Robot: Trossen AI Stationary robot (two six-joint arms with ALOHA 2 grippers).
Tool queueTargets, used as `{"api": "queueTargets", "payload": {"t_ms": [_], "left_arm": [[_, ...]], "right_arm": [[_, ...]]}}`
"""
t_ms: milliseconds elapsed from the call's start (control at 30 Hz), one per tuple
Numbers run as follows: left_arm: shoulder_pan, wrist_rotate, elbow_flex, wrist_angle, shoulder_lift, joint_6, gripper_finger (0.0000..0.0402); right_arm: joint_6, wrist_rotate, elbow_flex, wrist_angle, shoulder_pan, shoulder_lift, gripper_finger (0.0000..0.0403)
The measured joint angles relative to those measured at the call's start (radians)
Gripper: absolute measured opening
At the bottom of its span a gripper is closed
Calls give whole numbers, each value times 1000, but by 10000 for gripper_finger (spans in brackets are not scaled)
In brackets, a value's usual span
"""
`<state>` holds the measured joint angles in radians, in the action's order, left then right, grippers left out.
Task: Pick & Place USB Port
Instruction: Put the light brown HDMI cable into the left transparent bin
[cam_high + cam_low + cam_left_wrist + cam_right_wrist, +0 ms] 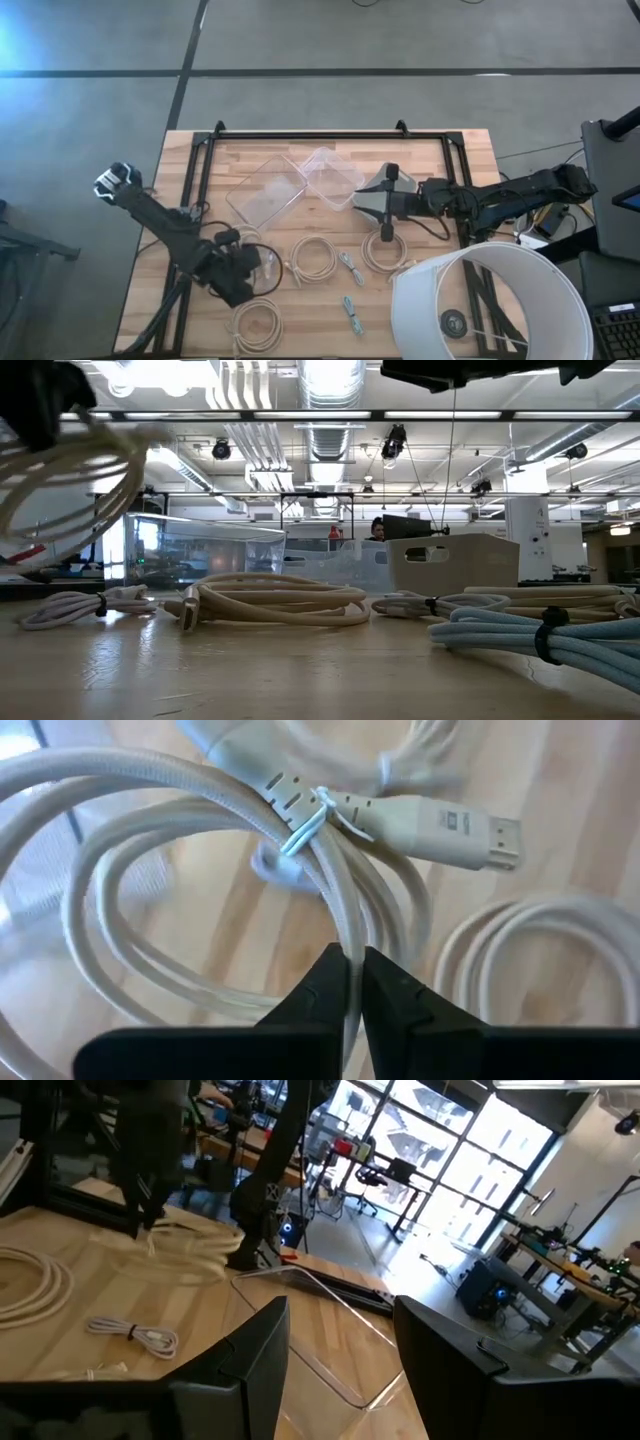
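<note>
Wooden table [470, 160] is strewn with coiled cables; a cream USB cable [200, 870] is pinched by the left gripper [352, 982], while the right gripper [340, 1350] is held part open above a grey bin [330, 1330]

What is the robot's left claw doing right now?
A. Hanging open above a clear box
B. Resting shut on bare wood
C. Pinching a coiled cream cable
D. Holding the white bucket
C: in the left wrist view the left gripper has its fingers closed on a strand of the cream cable, the coil tied with a twist tie beside its USB plug.
</note>
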<state>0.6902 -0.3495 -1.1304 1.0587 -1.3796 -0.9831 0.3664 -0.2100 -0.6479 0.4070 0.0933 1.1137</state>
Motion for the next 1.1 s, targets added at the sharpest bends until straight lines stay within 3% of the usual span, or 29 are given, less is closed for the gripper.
{"api": "queueTargets", "payload": {"t_ms": [167, 333, 600, 800, 1100], "left_arm": [[1, -85, -75, 0, 0, 108, 22], [-4, -271, -126, 48, 0, 211, 23], [-95, -463, -153, 89, 0, 274, 24], [-252, -452, -121, 157, 2, 233, 24], [-459, -391, 31, 102, 2, 218, 25]], "right_arm": [[0, 0, 0, -1, 0, 0, 178], [0, 0, 0, -1, 0, 0, 178], [0, 0, 0, 0, 0, 0, 178], [0, 0, 0, 0, 0, 0, 178], [0, 0, 0, 0, 0, 0, 178]]}}
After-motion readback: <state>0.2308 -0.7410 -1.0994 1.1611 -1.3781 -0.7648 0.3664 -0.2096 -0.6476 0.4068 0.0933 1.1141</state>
